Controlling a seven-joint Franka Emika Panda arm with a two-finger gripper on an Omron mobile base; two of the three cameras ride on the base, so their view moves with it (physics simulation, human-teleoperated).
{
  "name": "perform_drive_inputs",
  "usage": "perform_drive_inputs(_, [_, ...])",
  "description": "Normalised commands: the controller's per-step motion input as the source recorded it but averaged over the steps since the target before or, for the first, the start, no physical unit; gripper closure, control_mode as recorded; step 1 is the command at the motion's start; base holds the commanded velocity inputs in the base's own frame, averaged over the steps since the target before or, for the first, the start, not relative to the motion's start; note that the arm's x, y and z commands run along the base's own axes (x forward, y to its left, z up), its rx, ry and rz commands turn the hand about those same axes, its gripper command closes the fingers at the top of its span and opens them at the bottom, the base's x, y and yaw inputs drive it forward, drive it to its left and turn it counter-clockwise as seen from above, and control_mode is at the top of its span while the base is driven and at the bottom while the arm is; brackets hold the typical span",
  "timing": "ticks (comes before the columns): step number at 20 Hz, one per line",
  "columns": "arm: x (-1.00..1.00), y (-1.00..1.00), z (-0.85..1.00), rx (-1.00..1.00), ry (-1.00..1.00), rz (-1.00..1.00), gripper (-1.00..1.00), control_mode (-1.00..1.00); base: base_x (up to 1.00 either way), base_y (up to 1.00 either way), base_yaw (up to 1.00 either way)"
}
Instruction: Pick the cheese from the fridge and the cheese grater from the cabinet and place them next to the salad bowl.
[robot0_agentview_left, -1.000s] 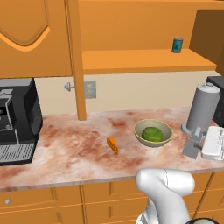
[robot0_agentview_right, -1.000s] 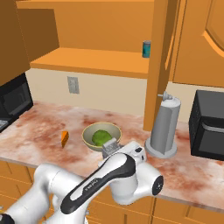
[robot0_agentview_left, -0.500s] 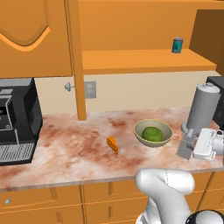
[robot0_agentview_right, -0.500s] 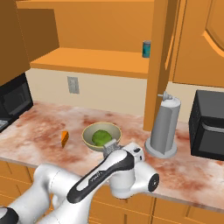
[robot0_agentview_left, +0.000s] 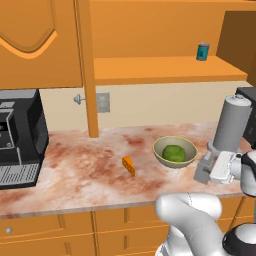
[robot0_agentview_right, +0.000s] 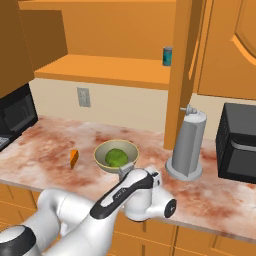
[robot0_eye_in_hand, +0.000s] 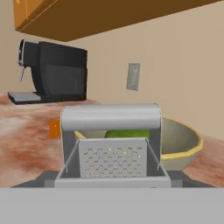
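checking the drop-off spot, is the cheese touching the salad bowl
Apart. In the left base view the cheese lies on the counter left of the salad bowl, with bare marbled counter between them; the right base view shows the same gap.

A black coffee machine stands at the left on the marbled desk; a tall grey cylinder stands right, a teal can on the shelf above.
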Motion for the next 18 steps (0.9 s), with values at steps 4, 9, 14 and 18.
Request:
perform_drive_inputs(4, [0.29,0.0,-0.39,0.01,0.0,0.0,1.0,-1.0,0.0,0.0,0.0])
perform_drive_inputs(9, [0.39,0.0,-0.28,0.03,0.0,0.0,1.0,-1.0,0.0,0.0,0.0])
perform_drive_inputs(14, [0.19,0.0,-0.2,0.0,-0.03,0.0,-1.0,-1.0,0.0,0.0,0.0])
perform_drive_inputs(18, [0.0,0.0,-0.06,0.0,-0.11,0.0,-1.0,-1.0,0.0,0.0,0.0])
